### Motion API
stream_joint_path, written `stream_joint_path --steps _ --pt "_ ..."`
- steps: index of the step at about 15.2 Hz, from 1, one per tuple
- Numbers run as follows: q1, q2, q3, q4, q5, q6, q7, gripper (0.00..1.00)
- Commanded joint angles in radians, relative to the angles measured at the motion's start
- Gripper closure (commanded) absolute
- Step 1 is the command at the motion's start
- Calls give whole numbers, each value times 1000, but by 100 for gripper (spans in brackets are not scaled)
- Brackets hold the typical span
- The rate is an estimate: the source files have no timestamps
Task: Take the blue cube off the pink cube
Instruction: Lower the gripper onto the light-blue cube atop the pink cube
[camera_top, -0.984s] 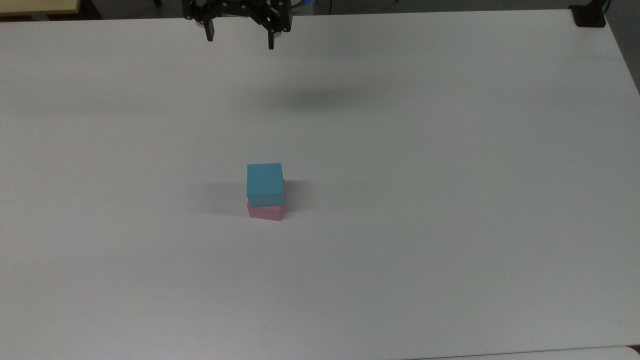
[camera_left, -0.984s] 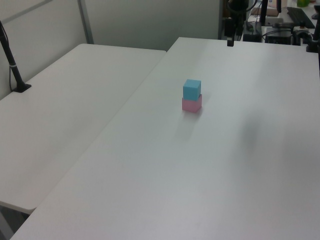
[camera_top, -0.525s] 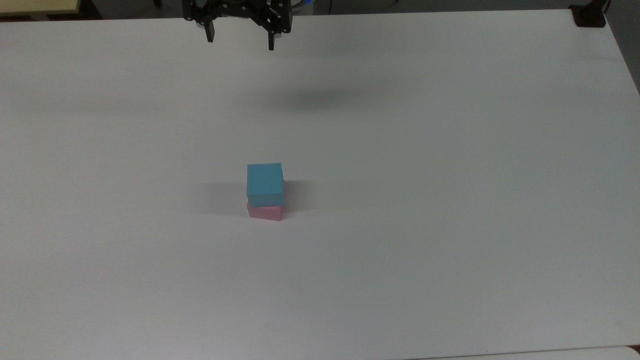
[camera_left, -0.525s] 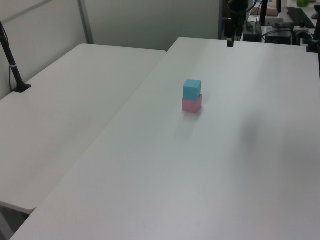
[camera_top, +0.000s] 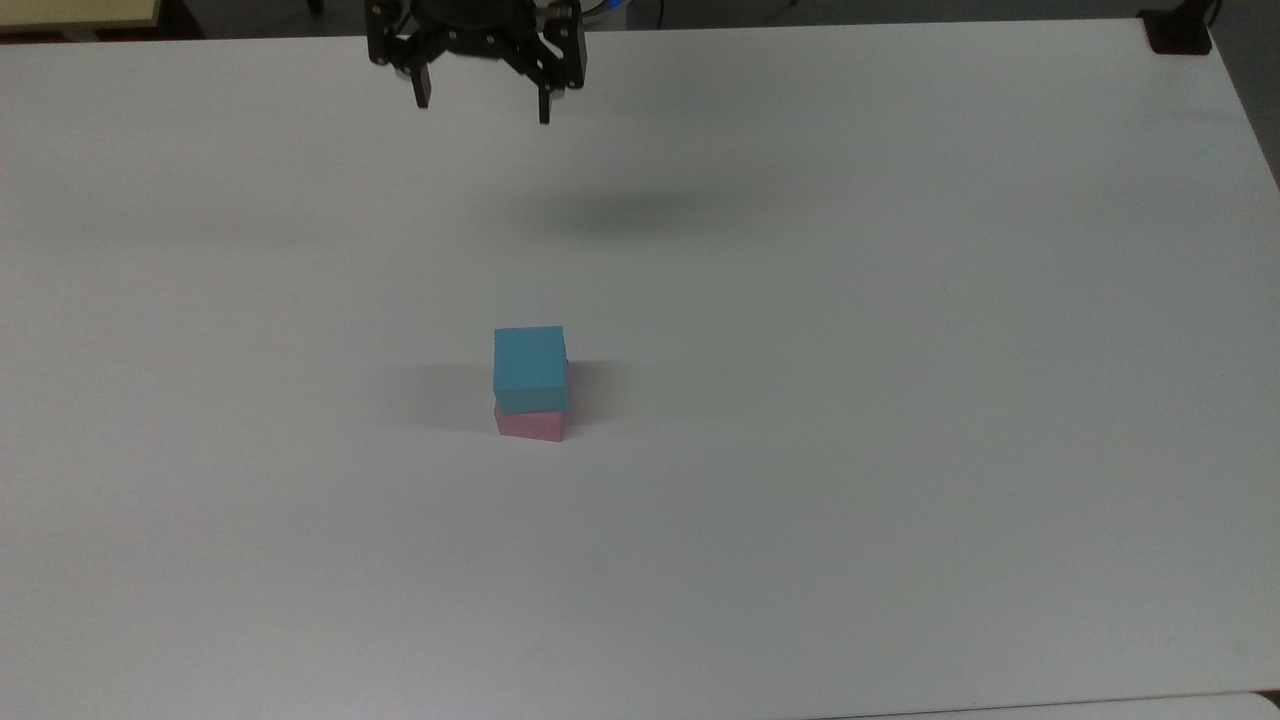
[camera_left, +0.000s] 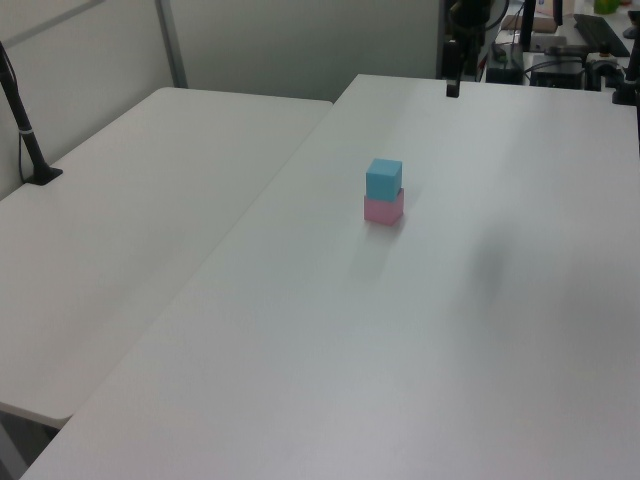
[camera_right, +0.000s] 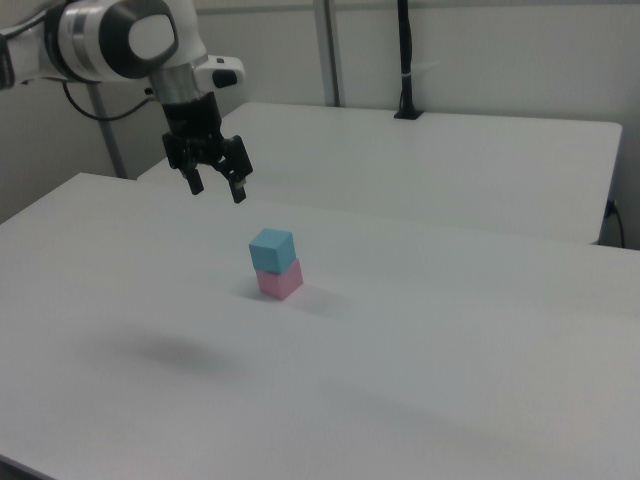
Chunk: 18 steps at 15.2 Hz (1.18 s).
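Observation:
The blue cube (camera_top: 530, 368) (camera_left: 384, 179) (camera_right: 271, 250) rests squarely on top of the pink cube (camera_top: 530, 426) (camera_left: 384, 209) (camera_right: 281, 280) near the middle of the white table (camera_top: 900, 400). My gripper (camera_top: 483, 108) (camera_right: 217, 188) hangs open high above the table, near the far edge in the top view and well apart from the stack. Nothing is between its fingers. In the left view the gripper (camera_left: 452, 88) is edge-on at the top.
A second white table (camera_left: 120, 240) (camera_right: 430, 160) adjoins this one. A black post (camera_left: 30, 150) (camera_right: 405, 60) stands on it. A black clamp (camera_top: 1178, 30) sits at the top view's upper right corner. Desk clutter (camera_left: 570, 40) lies beyond the far edge.
The open gripper has shifted slightly toward the stack, lower in the top view. The cubes have not moved.

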Motion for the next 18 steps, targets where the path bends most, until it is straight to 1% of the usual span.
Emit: stream_joint_path --steps 1,3,4,7,9,12,15,16,18 --pt "8 69 0 -11 22 120 -23 0" --pt "8 120 0 -9 28 174 -32 0" --pt "9 161 0 5 30 214 -58 0" --pt "17 255 2 32 37 243 -74 0" --pt "28 281 2 32 36 285 -66 0" --pt "23 324 2 34 25 321 -66 0" --pt "29 346 2 39 31 360 -58 0" --pt "29 353 2 39 30 363 -54 1" --pt "28 370 2 42 27 389 -55 13"
